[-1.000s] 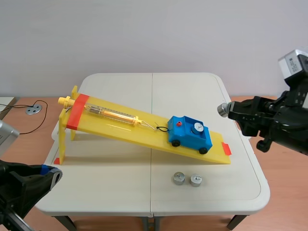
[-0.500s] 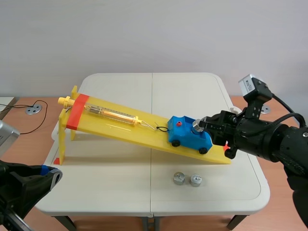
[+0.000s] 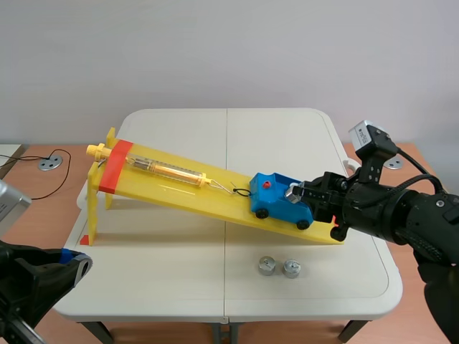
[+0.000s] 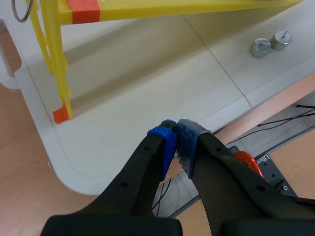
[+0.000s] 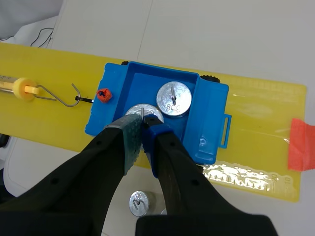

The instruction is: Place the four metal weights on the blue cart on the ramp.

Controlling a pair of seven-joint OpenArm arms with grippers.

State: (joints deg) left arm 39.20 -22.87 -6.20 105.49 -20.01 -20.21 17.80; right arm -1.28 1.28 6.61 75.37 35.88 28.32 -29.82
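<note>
The blue cart [image 3: 283, 203] is taken as ref. point. It is seen w/ its wheels on the yellow ramp [image 3: 179, 188], which lies under the cart and climbs away from it toward the left arm's side.

The right gripper [image 3: 295, 192] is held directly over the cart's open tray. In the wrist view its fingers [image 5: 129, 140] are drawn close and a silver held weight [image 5: 142, 111] is pinched btwn the pads by its top, low inside the tray at the cart's uphill end. Whether it touches the tray floor cannot be told. A resting weight [image 5: 173, 98] is laid flat in the same tray, just beside the held one.

Loose weight A [image 3: 267, 266] and loose weight B [image 3: 291, 268] are found on the white table [image 3: 179, 287], off the ramp on the robot's side of the cart, just beside each other.

A spring scale [image 3: 165, 170] is laid on the ramp uphill of the cart. Its wire hook [image 5: 74, 93] is linked to a black loop [image 5: 103, 94] on the cart's uphill end.

The left gripper [image 4: 176, 129] is kept well apart from the cart, low by the table's near edge on the uphill side. Its pads are pressed together w/ nothing btwn them.
</note>
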